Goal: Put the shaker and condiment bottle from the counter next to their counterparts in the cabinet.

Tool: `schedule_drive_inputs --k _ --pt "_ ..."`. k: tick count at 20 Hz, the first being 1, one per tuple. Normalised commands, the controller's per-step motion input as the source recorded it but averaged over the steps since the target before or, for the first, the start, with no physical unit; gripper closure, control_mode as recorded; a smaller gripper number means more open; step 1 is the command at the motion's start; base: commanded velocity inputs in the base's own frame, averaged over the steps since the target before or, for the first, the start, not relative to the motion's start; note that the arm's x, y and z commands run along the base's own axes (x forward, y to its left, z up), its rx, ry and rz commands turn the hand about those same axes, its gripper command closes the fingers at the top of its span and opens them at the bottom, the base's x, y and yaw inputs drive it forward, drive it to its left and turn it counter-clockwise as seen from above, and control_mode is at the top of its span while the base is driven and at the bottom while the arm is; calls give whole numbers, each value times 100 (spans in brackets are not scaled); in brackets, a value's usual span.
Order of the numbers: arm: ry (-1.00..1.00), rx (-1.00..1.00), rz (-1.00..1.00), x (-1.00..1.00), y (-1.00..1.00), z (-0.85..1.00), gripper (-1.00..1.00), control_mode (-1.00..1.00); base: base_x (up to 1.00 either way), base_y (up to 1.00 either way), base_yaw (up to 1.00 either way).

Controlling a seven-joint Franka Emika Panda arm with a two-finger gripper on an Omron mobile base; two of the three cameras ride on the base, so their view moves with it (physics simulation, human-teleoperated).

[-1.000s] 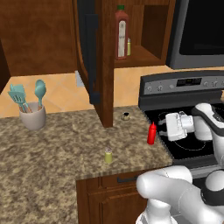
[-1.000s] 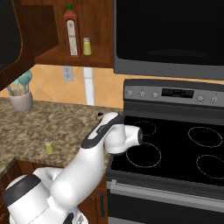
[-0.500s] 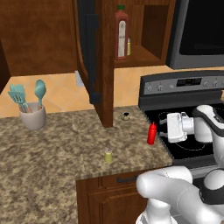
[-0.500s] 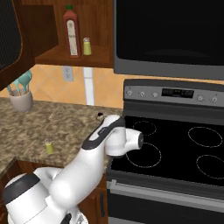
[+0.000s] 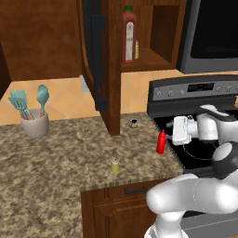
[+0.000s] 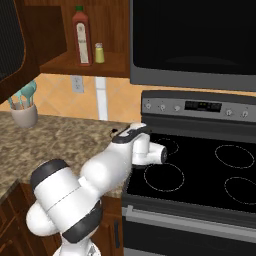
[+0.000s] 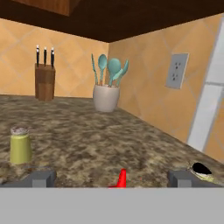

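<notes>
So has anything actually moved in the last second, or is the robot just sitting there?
Only slightly: the white arm's open gripper has crept a little closer to the small red squeeze bottle beside the stove, lining up on it. Nothing has been grasped. The bottle, the stubby yellow-green shaker on the speckled granite counter, and the tall red-brown bottle in the wooden cabinet stayed put.

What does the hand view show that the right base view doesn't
Hand view alone: a brown wooden knife block, the stubby yellow-green shaker with silvery cap and the red pointed nozzle of the squeeze bottle between the wide-open jaws. Right base view alone: the black stovetop and tall red-brown sauce bottle. Both: the speckled granite counter and pale utensil crock.
</notes>
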Motion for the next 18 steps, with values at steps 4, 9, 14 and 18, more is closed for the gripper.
schedule_drive_inputs --k 4,9,14,18 --pt "0 5 28 32 -73 -36 -100 -100 0 0 0" --pt "0 8 29 45 -36 -22 -100 -100 0 0 0" --pt "0 6 22 25 -3 -12 -100 -100 0 0 0" --pt "0 0 3 0 0 0 -100 -100 0 0 0"
